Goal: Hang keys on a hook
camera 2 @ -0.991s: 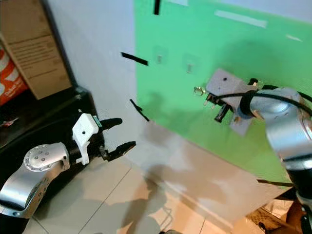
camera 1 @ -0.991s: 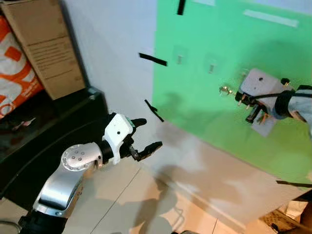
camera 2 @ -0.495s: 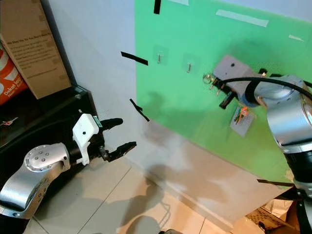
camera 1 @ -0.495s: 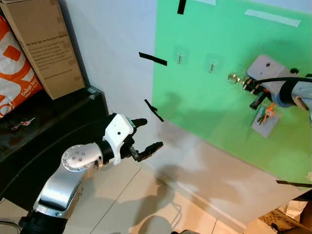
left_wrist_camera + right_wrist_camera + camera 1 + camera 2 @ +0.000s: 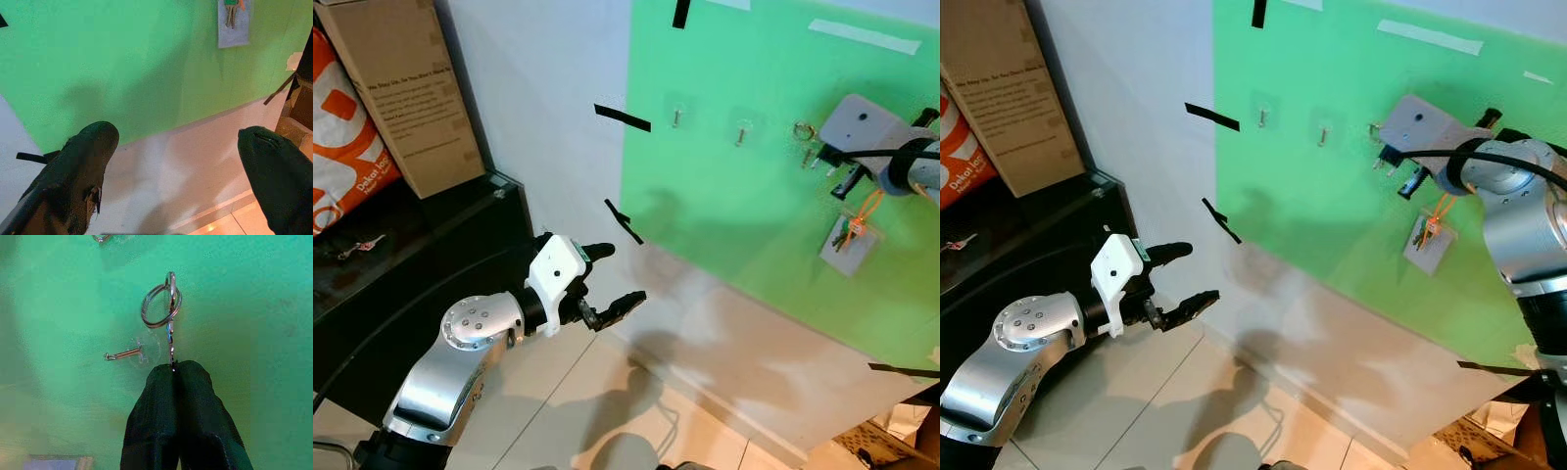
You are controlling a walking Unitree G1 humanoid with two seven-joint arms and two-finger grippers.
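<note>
**Right hand holds key ring beside a wall hook**

The left hand [image 5: 607, 276] hovers low near the wall, fingers spread and holding nothing. Farther right, on the green board [image 5: 744, 206], sit small hooks [image 5: 123, 354]. The right hand [image 5: 173, 369], fingers pressed together, pinches the keys [image 5: 162, 305] (ring just beside one hook, not on it).

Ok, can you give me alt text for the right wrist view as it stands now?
The right gripper, jaws shut, pinches a thin metal link topped by a silver key ring, held up against a green wall panel. A small metal hook on a clear pad sticks out of the panel just beside the link, below the ring; the ring is not over it.
</note>
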